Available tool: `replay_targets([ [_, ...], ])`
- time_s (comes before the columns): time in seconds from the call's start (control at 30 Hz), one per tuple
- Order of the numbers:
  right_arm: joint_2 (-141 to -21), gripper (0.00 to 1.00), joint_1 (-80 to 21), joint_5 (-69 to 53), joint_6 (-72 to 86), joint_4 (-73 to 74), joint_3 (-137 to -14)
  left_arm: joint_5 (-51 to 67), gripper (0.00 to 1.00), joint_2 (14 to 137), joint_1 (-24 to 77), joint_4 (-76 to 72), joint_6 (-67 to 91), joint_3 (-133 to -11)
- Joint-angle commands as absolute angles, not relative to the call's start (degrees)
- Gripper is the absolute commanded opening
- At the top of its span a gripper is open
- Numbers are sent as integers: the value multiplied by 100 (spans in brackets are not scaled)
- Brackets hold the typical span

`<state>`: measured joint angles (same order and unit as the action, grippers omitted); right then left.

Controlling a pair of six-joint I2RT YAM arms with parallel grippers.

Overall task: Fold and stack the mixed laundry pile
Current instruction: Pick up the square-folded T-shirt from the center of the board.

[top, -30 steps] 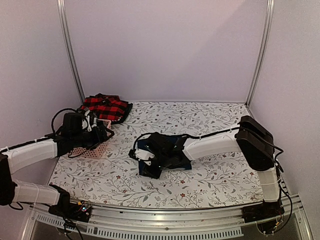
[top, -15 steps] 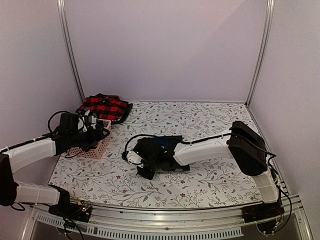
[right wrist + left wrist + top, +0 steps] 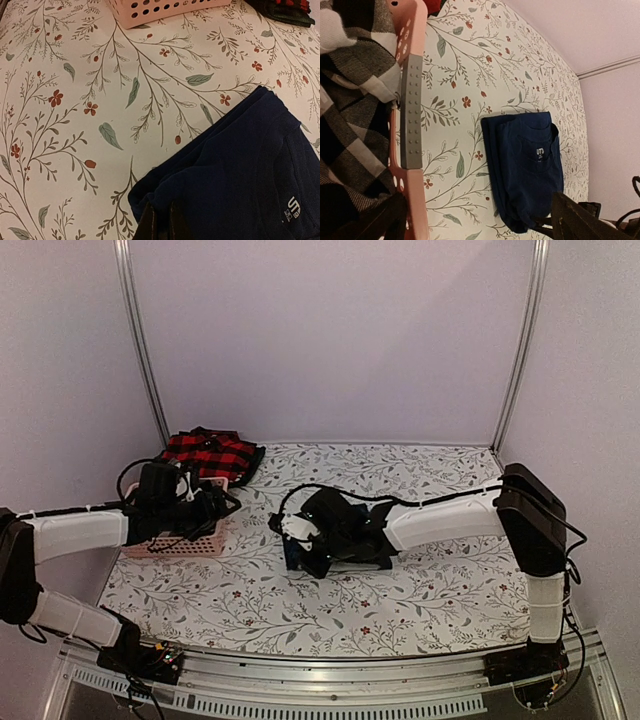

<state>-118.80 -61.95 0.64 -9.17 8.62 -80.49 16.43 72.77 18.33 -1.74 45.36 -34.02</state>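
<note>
The folded navy blue T-shirt lies mid-table, and also shows in the left wrist view [image 3: 525, 165] and the right wrist view [image 3: 240, 170]. My right gripper [image 3: 305, 535] is shut on its near left corner [image 3: 162, 220]. The black-and-white checked shirt [image 3: 355, 115] lies inside the pink basket [image 3: 185, 545]. My left gripper [image 3: 215, 508] is open at the basket's right rim [image 3: 412, 30], with its jaws wide apart over the rim and the table [image 3: 477, 205]. The red-and-black plaid piece [image 3: 208, 455] lies at the back left. The black garment with white lettering is out of view.
A grey studded strip [image 3: 411, 110] lies along the basket's rim. The floral table cover [image 3: 440, 590] spreads to the right and front. The walls and metal posts [image 3: 140, 350] close in the back and sides. The basket's side shows in the right wrist view [image 3: 165, 7].
My right gripper slid left with the T-shirt's corner, then moved back and to the right. My left arm reached further right over the basket. The basket now looks wider.
</note>
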Motion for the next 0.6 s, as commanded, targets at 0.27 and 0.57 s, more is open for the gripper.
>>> replay_targets([
  [0.27, -11545, 0, -5987, -142, -730, 510, -7871, -906, 100, 6828, 2693, 2078, 4817, -4853],
  [0.57, -11144, 0, -5950, 133, -700, 132, -7454, 650, 100, 7843, 3287, 512, 5608, -4368],
])
